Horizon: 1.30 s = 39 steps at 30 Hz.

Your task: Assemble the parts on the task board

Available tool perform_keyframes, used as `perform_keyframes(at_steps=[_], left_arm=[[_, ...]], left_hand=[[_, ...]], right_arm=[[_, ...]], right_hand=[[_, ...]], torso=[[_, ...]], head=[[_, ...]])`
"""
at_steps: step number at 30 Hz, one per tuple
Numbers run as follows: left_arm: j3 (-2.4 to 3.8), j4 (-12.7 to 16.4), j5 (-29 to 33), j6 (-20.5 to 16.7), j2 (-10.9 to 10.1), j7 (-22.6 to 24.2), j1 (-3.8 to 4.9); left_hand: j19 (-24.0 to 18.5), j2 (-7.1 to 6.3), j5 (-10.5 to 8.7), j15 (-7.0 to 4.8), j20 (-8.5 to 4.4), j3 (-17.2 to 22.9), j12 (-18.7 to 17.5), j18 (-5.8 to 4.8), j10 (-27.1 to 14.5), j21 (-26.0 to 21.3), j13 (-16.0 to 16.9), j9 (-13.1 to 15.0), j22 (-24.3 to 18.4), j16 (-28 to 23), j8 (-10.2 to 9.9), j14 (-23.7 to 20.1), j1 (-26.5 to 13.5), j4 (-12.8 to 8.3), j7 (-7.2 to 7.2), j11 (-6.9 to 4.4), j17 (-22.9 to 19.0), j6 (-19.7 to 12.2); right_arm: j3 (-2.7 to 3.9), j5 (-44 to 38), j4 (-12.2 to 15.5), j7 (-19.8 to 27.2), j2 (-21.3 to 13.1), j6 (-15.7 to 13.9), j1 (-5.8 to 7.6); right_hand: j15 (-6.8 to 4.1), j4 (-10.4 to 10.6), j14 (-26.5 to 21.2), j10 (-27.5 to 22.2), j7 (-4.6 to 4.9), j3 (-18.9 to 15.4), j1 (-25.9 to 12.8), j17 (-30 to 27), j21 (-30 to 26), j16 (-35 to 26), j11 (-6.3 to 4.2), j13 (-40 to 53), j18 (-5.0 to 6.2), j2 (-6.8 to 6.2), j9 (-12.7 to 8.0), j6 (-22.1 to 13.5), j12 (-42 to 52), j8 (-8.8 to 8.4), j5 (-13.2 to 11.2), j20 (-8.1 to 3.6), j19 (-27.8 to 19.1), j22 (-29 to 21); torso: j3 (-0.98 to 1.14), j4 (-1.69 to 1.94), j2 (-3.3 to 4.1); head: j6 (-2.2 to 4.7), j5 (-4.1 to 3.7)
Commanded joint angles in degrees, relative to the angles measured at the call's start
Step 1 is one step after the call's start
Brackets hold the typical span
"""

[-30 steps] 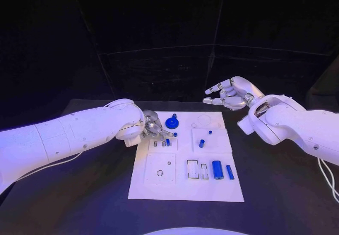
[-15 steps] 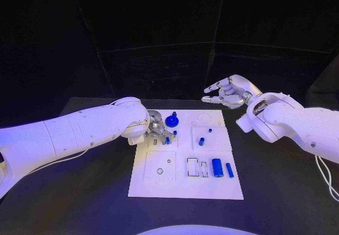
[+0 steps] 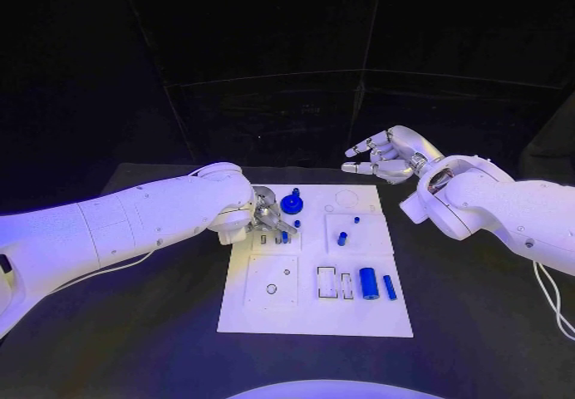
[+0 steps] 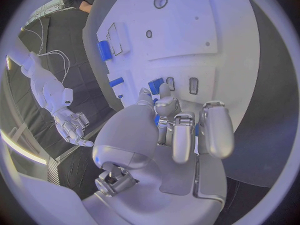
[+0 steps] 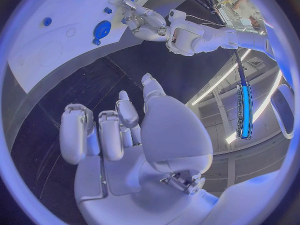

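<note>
A black table [image 3: 144,332] carries the white task board [image 3: 314,320]

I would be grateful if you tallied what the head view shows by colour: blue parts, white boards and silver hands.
Blue parts: 8 (disc, cylinder, rod, five small pegs)
White task board: 1
Silver hands: 2 (left hand, right hand)
Total: 11

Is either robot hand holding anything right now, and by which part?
The right robot hand holds nothing, raised beyond the board. The left robot hand has its fingertips down at a small blue part; whether it grips it cannot be told.
</note>
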Motion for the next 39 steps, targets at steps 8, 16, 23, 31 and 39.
perform_keyframes(at_steps=[8,16,23,31,39], left_arm=[[0.02,-0.2,-0.4,1.2,0.5,-0.5,0.17],[0.0,-0.2,-0.4,1.5,0.6,-0.6,0.21],[-0.01,0.0,-0.4,1.9,0.5,-0.6,0.22],[-0.01,0.4,-0.4,1.2,0.3,-0.2,0.22],[-0.01,1.2,-0.4,0.5,-0.2,0.8,0.22]], left_hand=[[1.2,-0.18,0.33,-0.5,-0.2,2.9,0.4,-0.78,0.0,0.4,0.2,0.9,0.5,0.2,1.1,5.9,1.9,-1.5,-0.08,-0.27,15.1,-1.1],[1.1,-0.84,0.34,-0.56,-0.24,4.5,0.6,-0.8,0.0,0.5,0.3,1.2,0.7,0.2,1.4,5.9,2.6,-2.4,-0.18,-0.36,15.1,-1.4],[1.1,-1.75,0.47,-0.72,-0.36,7.3,0.5,-0.78,0.0,0.5,0.3,1.4,0.8,0.2,1.5,5.9,4.3,-4.1,-0.4,-0.56,15.1,-1.8],[0.9,-2.57,7.28,-1.09,-0.74,16.3,-0.6,-0.73,-0.8,0.4,-0.5,0.6,0.8,0.2,0.1,5.9,9.1,-7.7,-0.6,-0.96,15.1,-2.6],[0.8,-11.68,9.7,-0.26,-0.28,43.9,-2.0,-0.6,-0.3,0.0,-2.1,1.7,0.9,0.2,1.2,5.9,2.7,-10.6,0.39,-0.24,15.1,-3.2]], right_arm=[[0.04,-0.2,-0.1,-0.1,0.3,0.9,0.14],[0.04,-0.2,-0.2,-0.1,0.4,1.1,0.13],[0.03,-0.2,-0.3,-0.1,0.5,1.2,0.13],[0.03,-0.2,-0.4,0.0,0.6,1.1,0.13],[0.03,-0.2,-0.4,0.1,0.7,1.1,0.13]], right_hand=[[0.0,-0.1,3.8,0.0,0.1,-0.4,0.0,5.9,-0.2,-0.4,-0.24,0.0,0.78,0.61,0.0,0.3,-0.2,0.11,0.3,0.05,-0.3,0.0],[0.0,-0.1,3.8,0.0,0.1,-0.4,0.0,5.9,-0.2,-0.4,-0.24,0.0,0.78,0.61,0.0,0.3,-0.2,0.11,0.3,0.05,-0.3,0.0],[-0.01,0.0,3.8,0.1,0.08,-0.5,-0.1,5.9,-0.3,-0.4,-0.26,0.0,0.79,0.67,0.1,0.4,-0.1,0.15,0.4,0.04,-0.3,-0.1],[-0.01,0.0,3.8,0.1,0.08,-0.5,-0.1,5.9,-0.3,-0.4,-0.26,0.0,0.79,0.67,0.1,0.4,-0.1,0.15,0.4,0.04,-0.3,-0.1],[-0.02,0.1,3.8,0.2,0.07,-0.6,-0.2,5.9,-0.2,-0.4,-0.27,0.1,0.78,0.71,0.1,0.4,0.0,0.17,0.5,0.03,-0.3,-0.1]], torso=[[0.0,-0.01,0.02],[0.0,0.02,0.02],[0.0,0.05,0.02],[-0.03,0.06,0.02],[0.01,0.07,0.03]], head=[[-0.28,-0.15],[-0.45,-0.22],[-0.63,-0.27],[-0.79,-0.29],[-0.9,-0.31]])
